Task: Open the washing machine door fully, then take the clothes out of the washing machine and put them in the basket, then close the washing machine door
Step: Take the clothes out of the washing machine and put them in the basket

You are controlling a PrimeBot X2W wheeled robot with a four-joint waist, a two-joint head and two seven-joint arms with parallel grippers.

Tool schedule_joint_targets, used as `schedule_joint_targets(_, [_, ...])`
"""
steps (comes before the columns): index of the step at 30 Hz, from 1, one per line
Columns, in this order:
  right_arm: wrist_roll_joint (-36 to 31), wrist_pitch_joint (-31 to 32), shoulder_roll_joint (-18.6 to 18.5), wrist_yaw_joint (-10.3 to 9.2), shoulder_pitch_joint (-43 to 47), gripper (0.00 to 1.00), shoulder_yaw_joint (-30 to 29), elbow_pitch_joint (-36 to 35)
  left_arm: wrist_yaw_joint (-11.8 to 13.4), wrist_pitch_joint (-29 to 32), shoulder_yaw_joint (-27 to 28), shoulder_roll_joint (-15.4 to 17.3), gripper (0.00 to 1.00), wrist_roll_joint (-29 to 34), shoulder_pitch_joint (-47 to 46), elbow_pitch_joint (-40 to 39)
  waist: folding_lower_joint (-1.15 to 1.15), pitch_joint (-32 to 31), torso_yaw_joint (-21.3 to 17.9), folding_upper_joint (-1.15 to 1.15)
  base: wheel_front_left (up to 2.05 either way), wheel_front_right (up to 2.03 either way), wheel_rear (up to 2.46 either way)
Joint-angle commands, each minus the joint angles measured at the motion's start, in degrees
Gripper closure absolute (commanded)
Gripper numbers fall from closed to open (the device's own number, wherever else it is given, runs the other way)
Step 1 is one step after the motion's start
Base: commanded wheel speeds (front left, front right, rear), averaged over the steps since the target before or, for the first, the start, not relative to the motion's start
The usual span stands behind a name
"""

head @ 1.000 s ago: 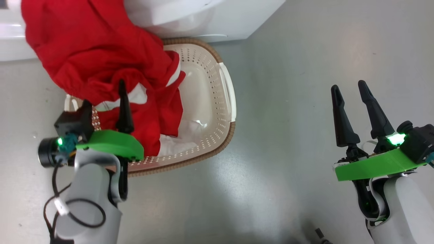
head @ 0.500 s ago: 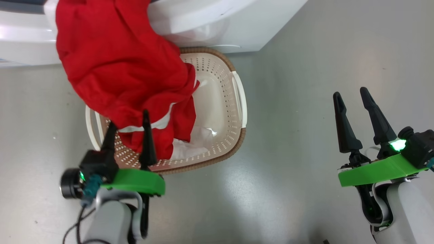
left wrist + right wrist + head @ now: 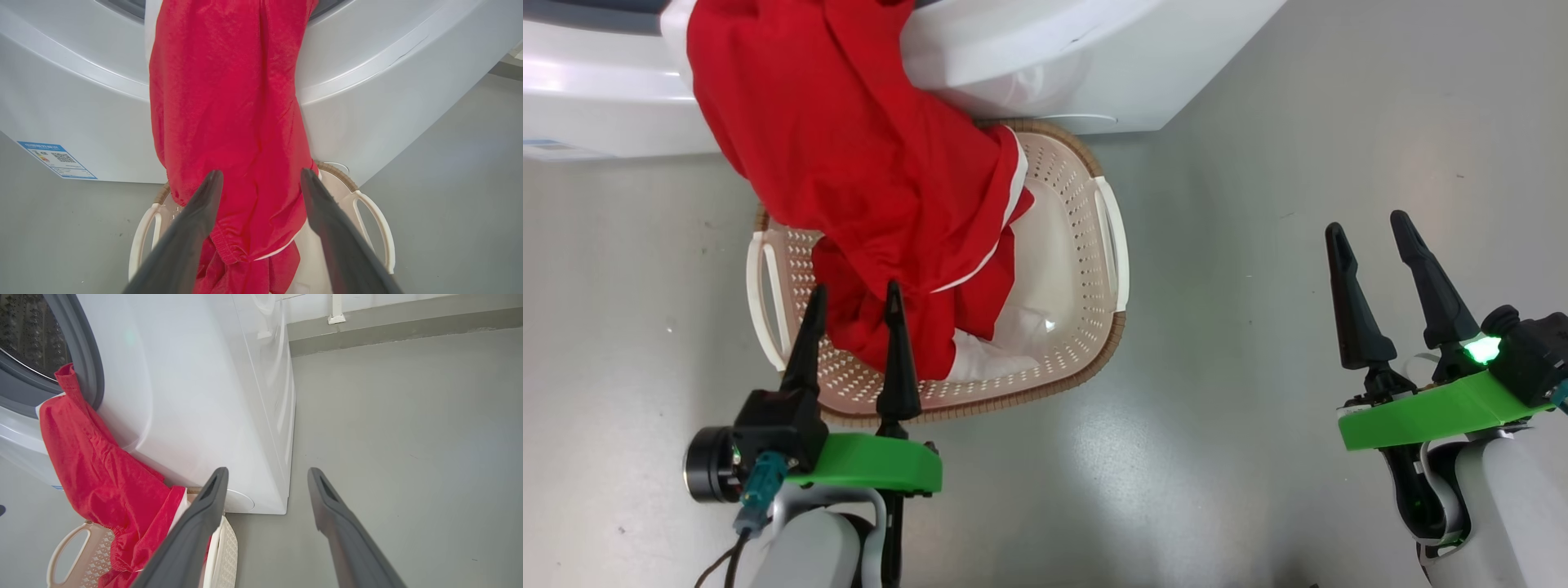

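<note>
**Operator:** Where is the bright red soft garment with white stripes [image 3: 866,188] lying, and which way is it running?

**Technician:** It is hanging out of the big white front-loading washing machine [image 3: 1054,73], over the grey rubber ring [image 3: 88,355] and down the white front. Its long axis is running from the opening down into the small cream perforated plastic basket [image 3: 1086,327], where its lower end is bunching.

**Operator:** How is the basket sitting?

**Technician:** It is standing on the grey floor [image 3: 1258,204] just beside the machine's base. Its long axis is lying across the head view, with one white handle at each end.

**Operator:** State of each tool?

**Technician:** The left tool [image 3: 854,286] is hovering over the basket's near rim, released and gripping nothing. The right tool [image 3: 1365,220] is standing well apart over bare floor, likewise released and empty.

**Operator:** Obstructions?

**Technician:** The garment is lying across the lower edge of the opening.
</note>
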Motion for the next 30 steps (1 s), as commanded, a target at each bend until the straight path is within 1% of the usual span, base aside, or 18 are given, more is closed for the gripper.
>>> schedule_joint_targets(1, [-0.23, -0.37, -0.40, 0.43, 1.95, 0.00, 1.30, -1.23, 0.42, -0.23, 1.43, 0.83, 0.00, 0.28, 1.08, -1.62, 0.00, 0.06, -0.16, 0.00, 0.00, 0.00, 0.00])
schedule_joint_targets(5, [-0.23, -0.37, -0.26, 0.43, 1.77, 0.00, 1.06, -1.25, 0.16, -0.23, 1.74, 0.83, 0.00, 0.30, -0.14, -2.09, 0.00, 0.42, -0.21, 0.00, 0.00, 0.00, 0.00])
schedule_joint_targets(8, [-0.24, -0.37, -0.19, 0.43, 1.50, 0.00, 0.82, -1.38, -0.62, -0.23, 1.67, 0.83, 0.00, 0.83, -2.52, -1.90, 0.00, 0.92, -0.06, 0.00, 0.00, 0.00, 0.00])
schedule_joint_targets(12, [-0.24, -0.37, -0.15, 0.43, 0.97, 0.00, 0.78, -1.54, -1.21, -0.23, 1.65, 0.83, 0.00, 0.95, -7.27, -0.86, 0.00, 1.66, -0.01, 0.00, 0.00, 0.00, 0.00])
schedule_joint_targets(20, [-0.20, -0.37, 0.13, 0.43, 0.37, 0.00, 0.77, -1.61, -1.51, -0.23, 0.67, 0.83, 0.00, 0.90, -16.84, 0.52, 0.00, 2.56, -0.58, 0.00, 0.00, 0.00, 0.00])
schedule_joint_targets(27, [-0.16, -0.37, 0.40, 0.43, 0.22, 0.00, 0.86, -1.56, -2.05, -0.23, 0.73, 0.83, 0.00, 0.83, -25.30, 3.76, 0.00, 2.85, -1.08, 0.00, 0.00, 0.00, 0.00])
schedule_joint_targets(30, [-0.10, -0.37, 0.45, 0.43, 0.24, 0.00, 1.07, -1.46, -2.12, -0.23, 0.75, 0.83, 0.00, 0.70, -28.61, 6.91, 0.00, 2.80, -1.19, 0.00, 0.00, 0.00, 0.00])
